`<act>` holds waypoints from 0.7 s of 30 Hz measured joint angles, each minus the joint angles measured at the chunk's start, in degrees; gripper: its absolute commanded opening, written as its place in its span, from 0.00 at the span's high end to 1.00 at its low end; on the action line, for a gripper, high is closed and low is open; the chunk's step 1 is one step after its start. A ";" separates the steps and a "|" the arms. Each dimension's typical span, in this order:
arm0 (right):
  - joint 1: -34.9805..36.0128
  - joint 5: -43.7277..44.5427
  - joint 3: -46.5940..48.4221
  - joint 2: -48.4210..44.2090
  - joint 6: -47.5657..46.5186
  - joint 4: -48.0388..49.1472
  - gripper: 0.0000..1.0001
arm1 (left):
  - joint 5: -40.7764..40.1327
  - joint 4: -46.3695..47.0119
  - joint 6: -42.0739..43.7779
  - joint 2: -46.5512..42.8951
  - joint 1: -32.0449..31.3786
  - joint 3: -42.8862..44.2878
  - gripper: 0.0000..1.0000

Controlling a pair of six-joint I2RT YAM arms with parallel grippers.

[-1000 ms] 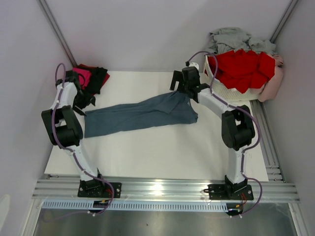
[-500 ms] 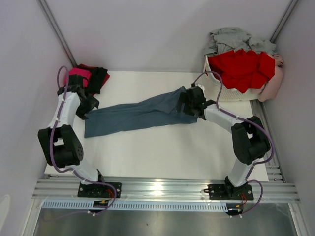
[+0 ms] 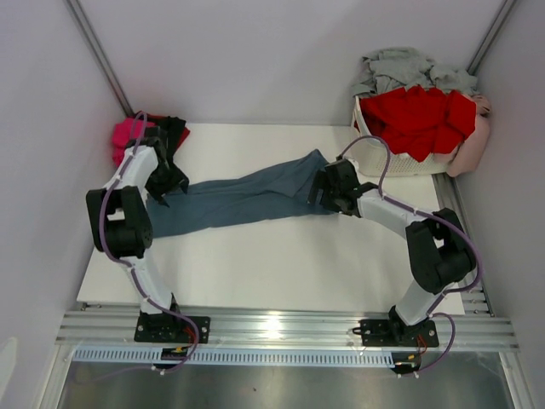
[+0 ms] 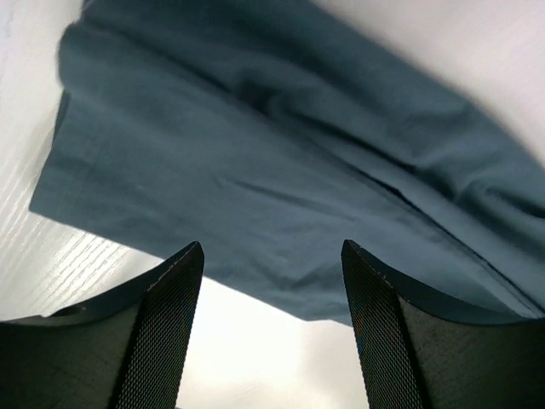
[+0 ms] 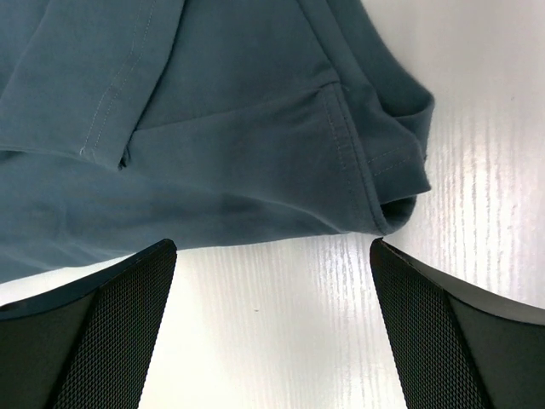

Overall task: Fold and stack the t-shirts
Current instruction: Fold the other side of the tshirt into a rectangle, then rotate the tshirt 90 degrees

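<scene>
Arms had both closed in on the slate blue-grey t-shirt (image 3: 247, 198) within the last second. The right gripper (image 5: 272, 249), which a second before hung up by the white basket (image 3: 375, 158), had dropped to the shirt's right end. It now sat low over the sleeve seam and near edge, its jaws spread wide with only the cloth's edge and bare table (image 3: 281, 264) between them. The left gripper (image 4: 271, 256) had swung inward from the table's left margin to the hem end. Its jaws were parted somewhat less widely, nothing was clamped, and the hem corner lay just ahead of the fingers. The shirt itself had hardly shifted. It lay on the table drawn into a long narrow band running from near-left to far-right, creased lengthwise rather than spread out. Judged from that, a lengthwise fold had already been made; both tools looked set to take hold at opposite ends, probably to pull the garment straight and square before folding further. At the far right, red shirts (image 3: 421, 119) and a pale grey shirt (image 3: 409, 66) waited heaped in the basket. Pink cloth (image 3: 128, 135) and black cloth (image 3: 174, 132) sat bundled at the far left corner; whether folded could not be told.
</scene>
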 measured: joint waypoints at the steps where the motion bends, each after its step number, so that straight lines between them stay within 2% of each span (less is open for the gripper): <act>1: 0.02 -0.28 0.00 0.15 0.24 0.00 0.00 | 0.42 -0.37 0.35 1.64 0.00 1.57 0.30; 11: 0.20 -2.82 -4.83 -0.63 3.08 0.72 0.02 | 1.64 -9.84 4.22 19.04 0.33 24.00 0.31; 15: 0.20 -3.89 -7.43 -0.61 3.82 2.01 0.02 | 1.64 -12.79 5.03 22.99 0.52 26.36 0.32; 21: 0.20 -5.62 -6.43 1.40 4.17 3.98 0.02 | 1.49 -15.80 6.49 24.11 0.70 26.34 0.34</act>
